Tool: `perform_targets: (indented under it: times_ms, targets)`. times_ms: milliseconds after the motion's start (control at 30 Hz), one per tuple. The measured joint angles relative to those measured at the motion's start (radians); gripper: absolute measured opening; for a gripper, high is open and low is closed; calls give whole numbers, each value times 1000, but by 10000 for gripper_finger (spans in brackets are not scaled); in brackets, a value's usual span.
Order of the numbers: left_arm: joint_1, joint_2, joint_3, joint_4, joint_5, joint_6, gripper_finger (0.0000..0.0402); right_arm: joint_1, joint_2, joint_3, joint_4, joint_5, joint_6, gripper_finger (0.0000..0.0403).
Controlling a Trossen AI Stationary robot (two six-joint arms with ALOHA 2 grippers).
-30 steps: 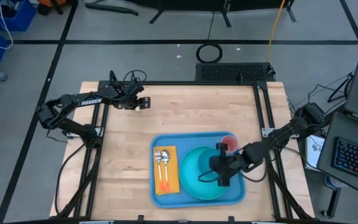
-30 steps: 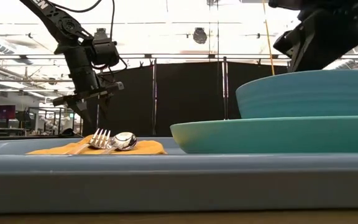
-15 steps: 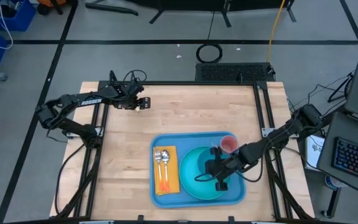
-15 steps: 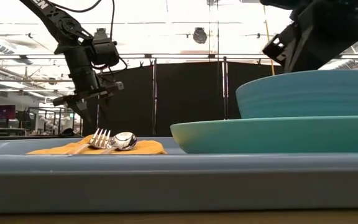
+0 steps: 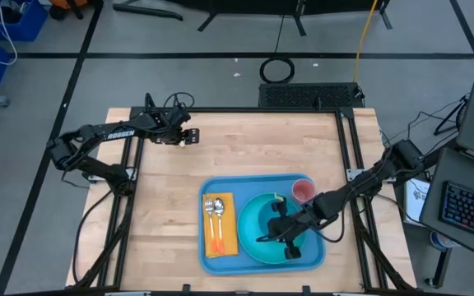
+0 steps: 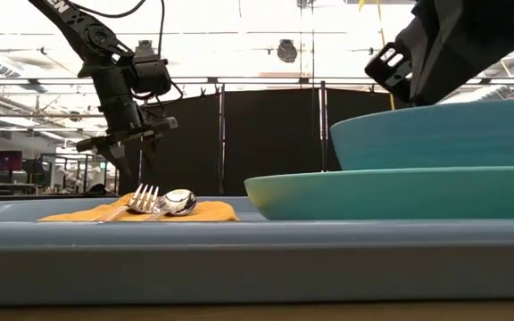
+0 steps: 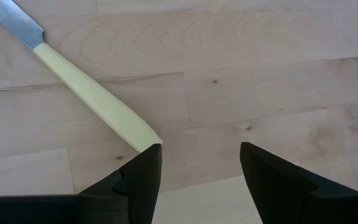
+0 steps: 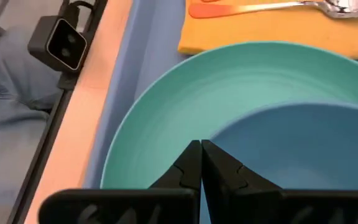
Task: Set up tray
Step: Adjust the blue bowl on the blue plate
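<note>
- The right gripper (image 5: 268, 233) hangs over the teal plate (image 5: 253, 238), its two fingers (image 8: 188, 163) pressed together with nothing between them.
- From the right wrist, those shut fingers point down at the rim of a teal bowl (image 8: 303, 149) that sits on the plate.
- Plate and bowl lie in the blue tray (image 5: 220, 261), which sits on the wooden table (image 5: 155, 197) towards six o'clock, a little right of centre.
- Inside the tray, at nine o'clock from the plate, a yellow-orange napkin (image 5: 226, 237) carries a fork (image 5: 210, 205) and a spoon (image 5: 219, 205) side by side.
- At about one o'clock from the plate, in the tray's far right corner, stands a pink cup (image 5: 303, 191).
- The left gripper (image 5: 189, 136) waits near the table's far left, around eleven o'clock from the tray and well apart from it, its fingers (image 7: 143, 174) spread.
- Beneath it on the bare wood lies a knife (image 7: 86, 93) with a cream handle; the handle's end seems to meet one fingertip, though I cannot tell whether they touch.
</note>
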Motion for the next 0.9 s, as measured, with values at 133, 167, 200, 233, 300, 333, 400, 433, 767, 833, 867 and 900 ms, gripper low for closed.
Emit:
perform_targets:
  times_ms: [133, 167, 200, 233, 300, 333, 400, 433, 767, 833, 867, 900]
  targets:
    - [0, 0, 0, 0, 0, 0, 223, -5, 32, 0, 22, -4, -23, 0]
    - [0, 0, 0, 0, 0, 0, 223, -7, 38, 0, 28, -5, -26, 0]
    - [-2, 0, 0, 0, 0, 0, 223, -7, 42, 0, 38, -7, -28, 0]
    - [-3, 0, 0, 1, 0, 1, 223, -10, 44, 0, 50, -18, -29, 0]
    - [-3, 0, 0, 1, 0, 7, 223, -14, 45, 0, 61, -19, -27, 0]
    - [-3, 0, 0, 1, 0, 8, 223, -16, 45, 0, 50, -13, -27, 0]
    - [-3, 0, 0, 1, 0, 8, 223, -21, 47, 0, 28, 1, -24, 0]
    - [-3, 0, 0, 2, 0, 8, 223, -25, 47, 0, 25, 0, -18, 0]
    - [-3, 0, -1, 2, 0, 15, 223, -33, 46, 0, 107, -76, -53, 0]
    - [-3, 0, -2, 2, -1, 15, 223, -33, 46, -1, 120, -75, -63, 0]
    - [-3, 0, -2, 2, -1, 16, 223, -33, 46, 0, 122, -72, -56, 0]
    - [-3, 0, -2, 2, -1, 16, 223, -35, 46, 0, 118, -63, -52, 0]
